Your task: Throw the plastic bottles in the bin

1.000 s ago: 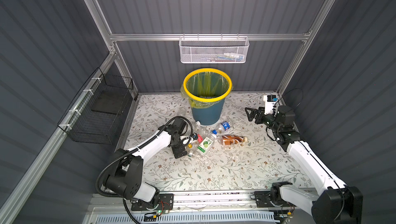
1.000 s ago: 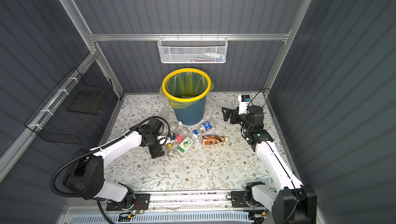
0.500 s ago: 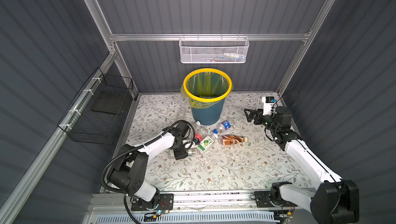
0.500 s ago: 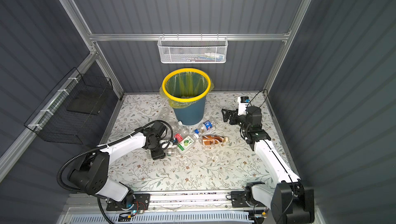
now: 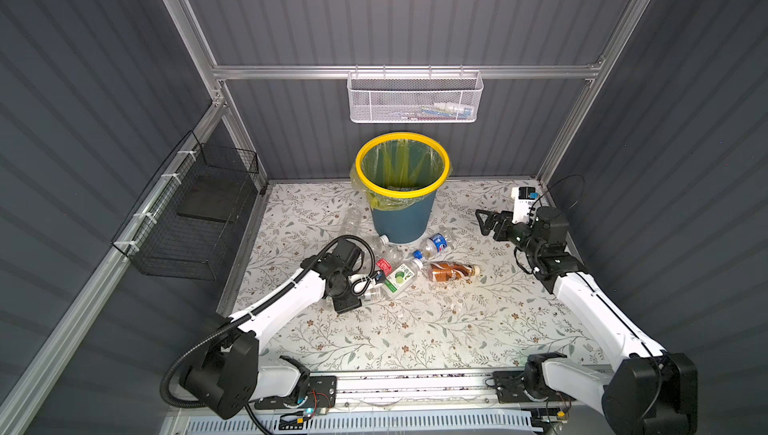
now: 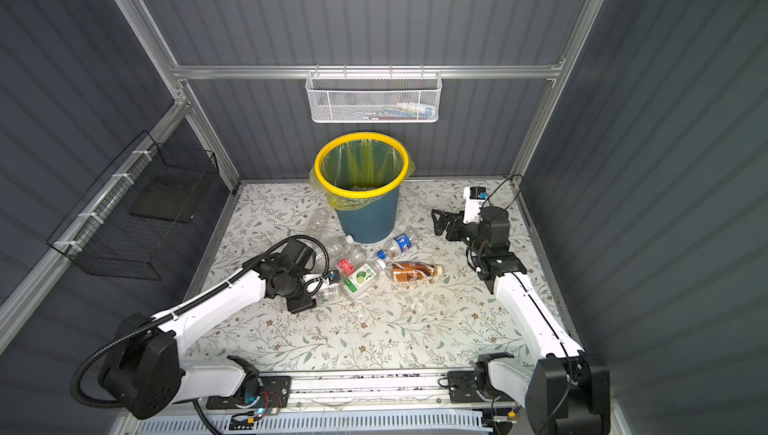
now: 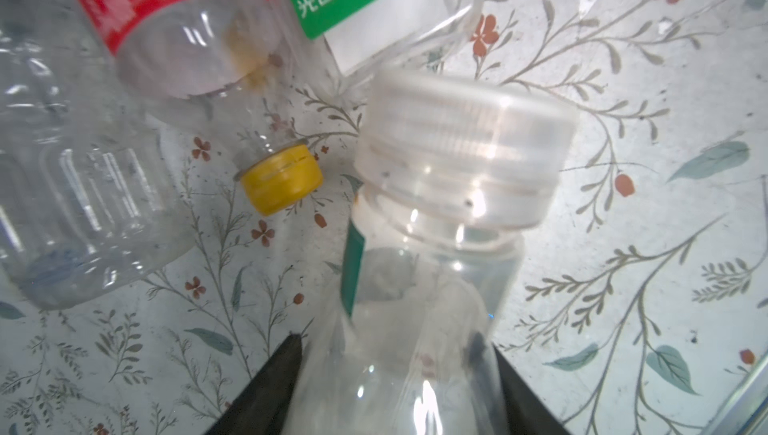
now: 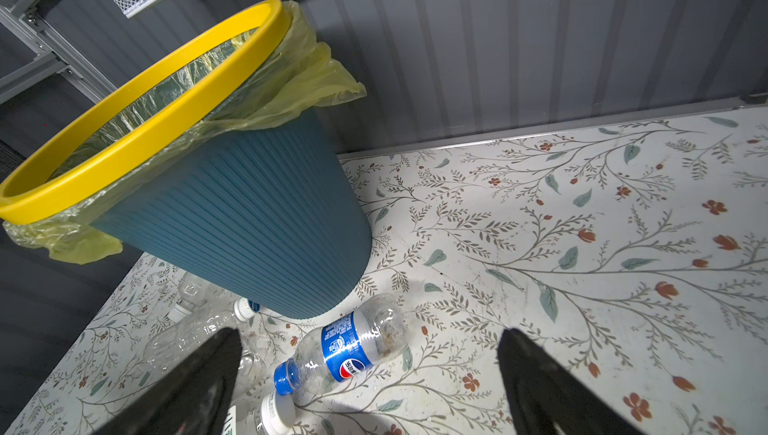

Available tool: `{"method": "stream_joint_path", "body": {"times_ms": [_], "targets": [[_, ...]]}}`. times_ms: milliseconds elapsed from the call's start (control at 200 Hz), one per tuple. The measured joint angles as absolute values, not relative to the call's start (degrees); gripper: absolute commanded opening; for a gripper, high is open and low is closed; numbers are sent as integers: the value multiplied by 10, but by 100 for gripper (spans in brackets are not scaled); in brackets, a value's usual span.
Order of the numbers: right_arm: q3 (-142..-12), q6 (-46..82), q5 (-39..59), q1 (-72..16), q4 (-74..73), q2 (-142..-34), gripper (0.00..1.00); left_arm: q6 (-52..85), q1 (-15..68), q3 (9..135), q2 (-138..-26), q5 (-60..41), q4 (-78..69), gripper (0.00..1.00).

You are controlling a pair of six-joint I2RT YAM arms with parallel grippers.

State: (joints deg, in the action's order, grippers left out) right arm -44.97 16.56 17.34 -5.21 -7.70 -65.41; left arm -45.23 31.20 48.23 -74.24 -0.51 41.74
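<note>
Left wrist: left gripper point(image 7: 395, 343) clamps white-capped bottle point(image 7: 432, 262); open tabletop point(image 7: 665, 254) alongside.

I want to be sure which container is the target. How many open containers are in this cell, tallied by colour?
Teal-blue with yellow rim, the bin: 1
White, the mesh basket: 1
Black, the wire basket: 1
Total: 3

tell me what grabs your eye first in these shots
The blue bin with its yellow rim stands at the back of the flowered table, with bottles scattered in front of it. The left gripper is closed on a clear bottle at the heap's left edge; the right gripper hangs open right of the bin.
</note>
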Motion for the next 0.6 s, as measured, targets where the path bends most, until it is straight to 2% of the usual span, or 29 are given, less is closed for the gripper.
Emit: {"method": "stream_joint_path", "body": {"times_ms": [225,600], "targets": [[-450,176,173,-52,-65,-654,97,-409,312,461,-640,-15,371,64],[-451,211,176,-52,-16,-654,95,-280,312,390,-463,-12,156,64]]}}
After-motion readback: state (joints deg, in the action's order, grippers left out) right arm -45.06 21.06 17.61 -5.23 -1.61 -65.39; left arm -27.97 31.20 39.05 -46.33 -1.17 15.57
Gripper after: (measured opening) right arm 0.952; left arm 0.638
